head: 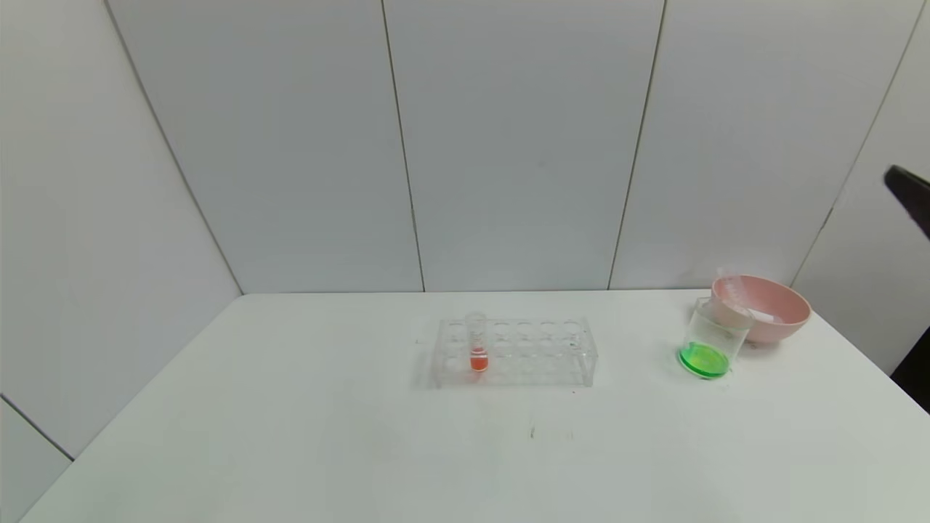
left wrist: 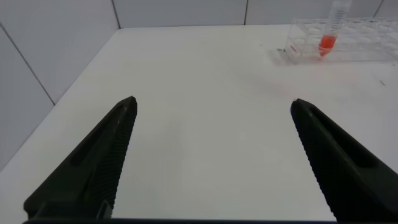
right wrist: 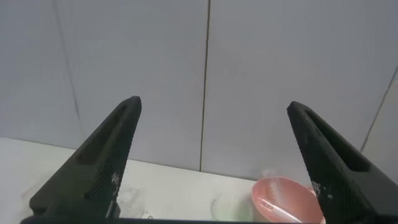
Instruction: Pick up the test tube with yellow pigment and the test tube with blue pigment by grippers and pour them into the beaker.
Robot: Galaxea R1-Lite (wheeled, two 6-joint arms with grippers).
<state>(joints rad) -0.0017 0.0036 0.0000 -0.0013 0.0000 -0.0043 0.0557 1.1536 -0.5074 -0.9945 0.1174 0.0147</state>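
The beaker (head: 713, 340) stands at the right of the white table (head: 327, 436), against the pink bowl, and holds green liquid at its bottom. It also shows in the right wrist view (right wrist: 233, 208). No tube with yellow or blue liquid is in view. Two clear, empty-looking tubes (head: 735, 290) lie in the pink bowl. My left gripper (left wrist: 212, 102) is open and empty, low over the table's left part. My right gripper (right wrist: 214, 102) is open and empty, raised and facing the back wall above the beaker and bowl. Only a black tip (head: 908, 190) shows in the head view.
A clear many-holed rack (head: 516, 352) stands mid-table with one red-liquid tube (head: 477, 345) upright in it. Both also show in the left wrist view: the rack (left wrist: 360, 40) and the red tube (left wrist: 328, 31). The pink bowl (head: 781, 319) sits at the back right, and also shows in the right wrist view (right wrist: 286, 199). Grey wall panels stand behind the table.
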